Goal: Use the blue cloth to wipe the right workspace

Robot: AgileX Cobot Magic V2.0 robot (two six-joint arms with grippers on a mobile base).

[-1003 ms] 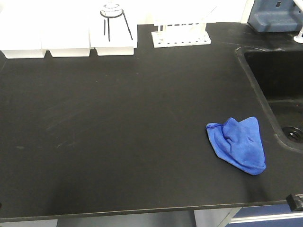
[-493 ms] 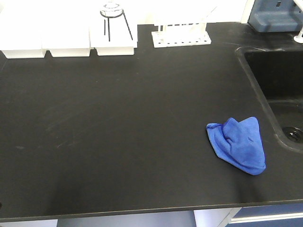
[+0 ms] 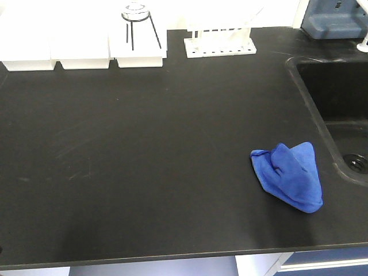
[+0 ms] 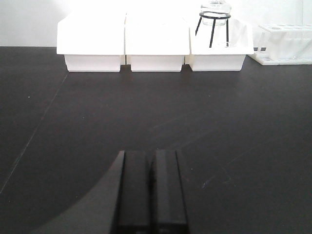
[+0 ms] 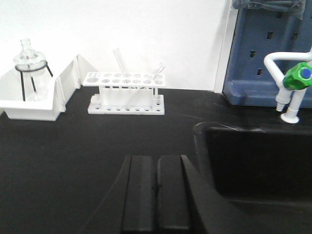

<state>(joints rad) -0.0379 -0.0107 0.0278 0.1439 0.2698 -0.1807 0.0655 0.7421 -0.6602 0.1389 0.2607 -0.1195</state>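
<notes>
Though both my arms hang low over the matte black countertop, neither one grips anything; my left gripper is clenched, its two black fingers pressed flat together with only a thin seam between them; my right gripper is closed the same way, pad against pad on nothing; the small bright blue microfibre cloth lies bunched and wrinkled in a rough triangle on the right part of that counter, near the front edge and just beside the raised lip of the black sink basin, its broad end toward the back and its narrow end pointing front-right; the round drain sits in the basin floor level with the cloth; ahead of my left gripper a row of three white plastic bins stands along the back wall, and the rightmost carries a clear glass flask held in a black wire tripod; ahead of my right gripper a white test-tube rack stands upright with a couple of glass tubes leaning in it; to its right, at the basin's far rim, a white tap with a green knob stands before a blue pegboard panel.
</notes>
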